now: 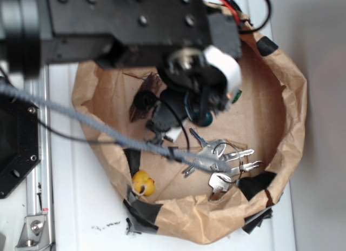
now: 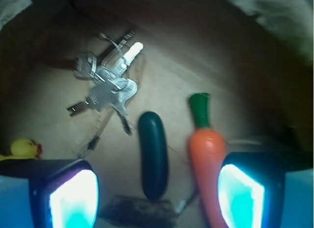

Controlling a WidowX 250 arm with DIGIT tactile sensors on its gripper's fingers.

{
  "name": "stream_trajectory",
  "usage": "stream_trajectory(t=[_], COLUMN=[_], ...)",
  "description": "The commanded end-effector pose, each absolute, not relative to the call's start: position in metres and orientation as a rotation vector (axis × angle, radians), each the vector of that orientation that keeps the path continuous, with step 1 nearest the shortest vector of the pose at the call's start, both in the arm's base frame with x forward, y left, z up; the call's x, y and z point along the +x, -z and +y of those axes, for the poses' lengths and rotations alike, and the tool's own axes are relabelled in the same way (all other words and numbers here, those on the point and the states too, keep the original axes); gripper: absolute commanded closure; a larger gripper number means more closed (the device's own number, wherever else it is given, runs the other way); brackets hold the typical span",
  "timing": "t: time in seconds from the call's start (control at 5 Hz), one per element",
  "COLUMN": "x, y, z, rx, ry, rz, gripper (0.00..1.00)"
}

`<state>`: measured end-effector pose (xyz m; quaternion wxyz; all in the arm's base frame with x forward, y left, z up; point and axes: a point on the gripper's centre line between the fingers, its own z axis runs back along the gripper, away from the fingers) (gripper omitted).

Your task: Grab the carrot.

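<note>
Gripper (image 2: 157, 196): wide open, nothing held; two glowing pads at lower left (image 2: 73, 198) and lower right (image 2: 241, 198) of the wrist view, low inside the bag.

Carrot (image 2: 207, 159): glossy orange, tapered, lying on the bag floor, green stem end pointing away from the camera. Set just inside the right pad, close beside it; contact not discernible. In the exterior view hidden under the arm, only a sliver of green showing there.

Cucumber toy (image 2: 153, 154): dark green, rounded, lying parallel to the carrot, just to its left, apart from it, roughly midway between the pads.

Keys (image 2: 105, 83): silver bunch with one key shining white, beyond the cucumber toy, up and left; in the exterior view spread near the bag's lower right wall.

Rubber duck (image 2: 24, 148): yellow, small, at far left edge of the wrist view, beside the left pad's housing; in the exterior view against the lower left wall.

Paper bag (image 1: 294, 116): brown, rolled-down rim, patched with black tape, holding all items; seated on a white surface (image 1: 81, 207).

Robot arm (image 1: 130, 24): black, overhead, covering the bag's upper part, cable trailing across.
</note>
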<state>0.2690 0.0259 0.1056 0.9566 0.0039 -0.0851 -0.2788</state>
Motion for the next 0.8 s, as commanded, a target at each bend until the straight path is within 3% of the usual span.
stream_trajectory(t=[0.0,0.2,0.6], x=[0.293,0.301,0.299], y=[-0.1,-0.077,-0.061], z=[0.049,0.064,0.067], rx=[0.182,0.156,0.148], ry=[0.629,0.667,0.72], rz=[-0.323,-0.276,-0.207], gripper=[0.0,0.0,0.0])
